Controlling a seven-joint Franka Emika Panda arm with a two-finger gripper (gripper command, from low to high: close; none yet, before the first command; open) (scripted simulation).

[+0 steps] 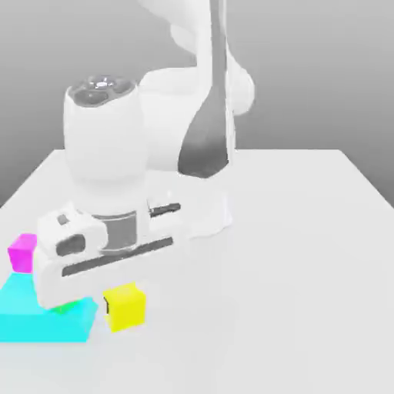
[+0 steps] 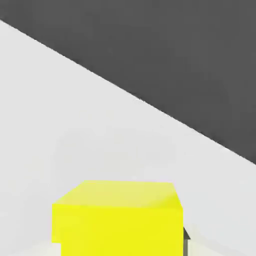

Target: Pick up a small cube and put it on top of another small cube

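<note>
The hand (image 1: 115, 302) hangs low over the near left part of the white bench (image 1: 292, 254), its white body stretched across above the blocks there. Its fingers are closed on the small yellow cube (image 1: 125, 306), which sits just below the hand's underside; a dark finger (image 1: 105, 305) shows against the cube's left face in the exterior view. In the hand view the yellow cube (image 2: 117, 220) sits close in front of the camera, with bare bench (image 2: 75, 125) beyond it and a dark backdrop past the bench edge. Whether the cube rests on the bench or is lifted clear of it cannot be told. Just left of the cube lies a flat cyan block (image 1: 42, 315), with a sliver of green (image 1: 65, 308) on it under the hand. A magenta cube (image 1: 23, 252) stands farther back at the left, beside the cyan block.
</note>
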